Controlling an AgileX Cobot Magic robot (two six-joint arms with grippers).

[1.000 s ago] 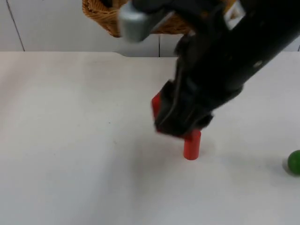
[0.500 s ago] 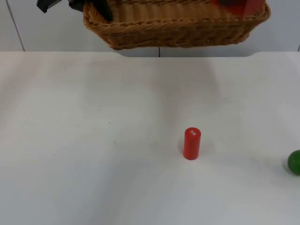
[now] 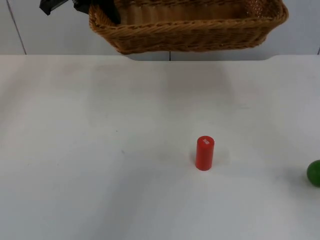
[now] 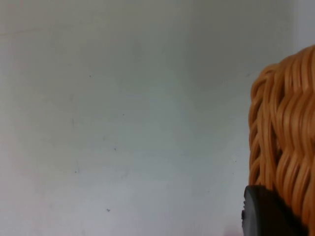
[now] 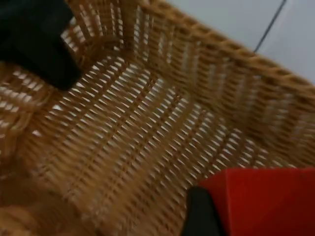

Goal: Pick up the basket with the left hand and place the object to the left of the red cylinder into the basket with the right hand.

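A woven wicker basket (image 3: 190, 30) hangs in the air at the table's far edge. My left gripper (image 3: 102, 10) is shut on its left rim, and the rim's weave (image 4: 283, 132) lies against a black fingertip (image 4: 266, 214). My right gripper (image 5: 216, 216) is over the inside of the basket (image 5: 128, 123), shut on a red block (image 5: 266, 196) next to its black fingertip (image 5: 199, 211). The red cylinder (image 3: 204, 153) stands upright on the table, right of the middle.
A green round object (image 3: 314, 173) lies at the table's right edge. The grey partition wall (image 3: 50, 35) rises behind the basket. The bare white table top (image 3: 100, 150) stretches left of and in front of the cylinder.
The right arm lifted the red block from beside the red cylinder and carried it up over the basket. The basket has come down a little, and the cylinder has stayed in place.
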